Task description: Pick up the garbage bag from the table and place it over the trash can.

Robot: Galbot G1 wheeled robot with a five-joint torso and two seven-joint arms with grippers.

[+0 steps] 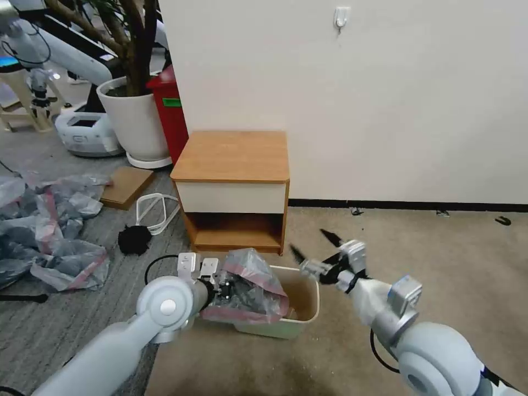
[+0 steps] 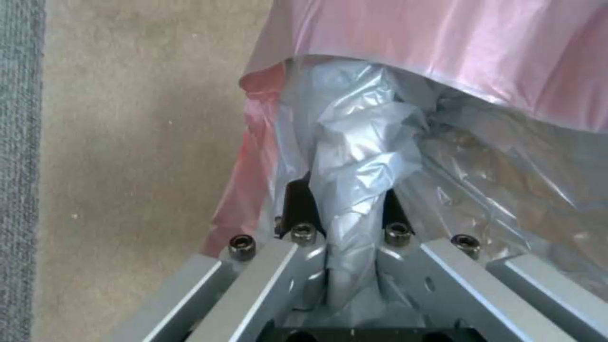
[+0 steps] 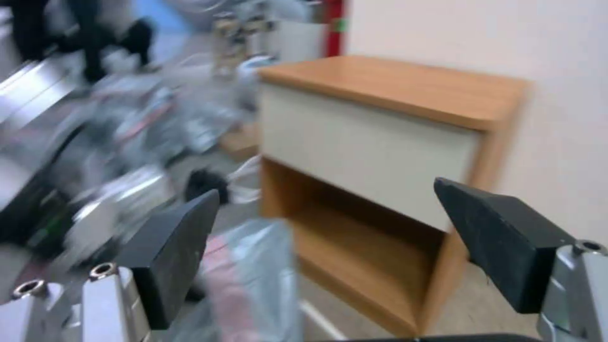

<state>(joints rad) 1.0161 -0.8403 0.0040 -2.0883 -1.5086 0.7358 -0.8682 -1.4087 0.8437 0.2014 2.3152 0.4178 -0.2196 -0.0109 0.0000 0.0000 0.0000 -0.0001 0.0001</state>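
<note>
The garbage bag (image 1: 252,286) lies bunched over the left side of the trash can (image 1: 300,316), which stands on the beige carpet just in front of the table (image 1: 234,187). Its pink-red band runs along the lower edge, over the can's rim, and also across the top of the bunch. The right half of the can's opening is uncovered, and its inner wall is visible there.

The left gripper (image 1: 223,286) is at the left side of the can, touching the bag. In the left wrist view, a twisted fold of the grey plastic (image 2: 358,190) passes straight between the two dark fingers (image 2: 298,199), which are pressed onto it from both sides (the fold continues down into the body of the left gripper (image 2: 345,209)). The pink band (image 2: 443,52) hangs beyond the fingertips, above the carpet.

The right gripper (image 1: 316,250) hovers above the can's right rear part, between the can and the table, apart from the bag. Its fingers (image 3: 500,247) are spread wide with nothing between them; through the gap of the right gripper (image 3: 323,247) the table's white drawer front (image 3: 367,152) and low shelf are seen, and a blurred part of the bag (image 3: 253,280) lies below the gap.
</note>
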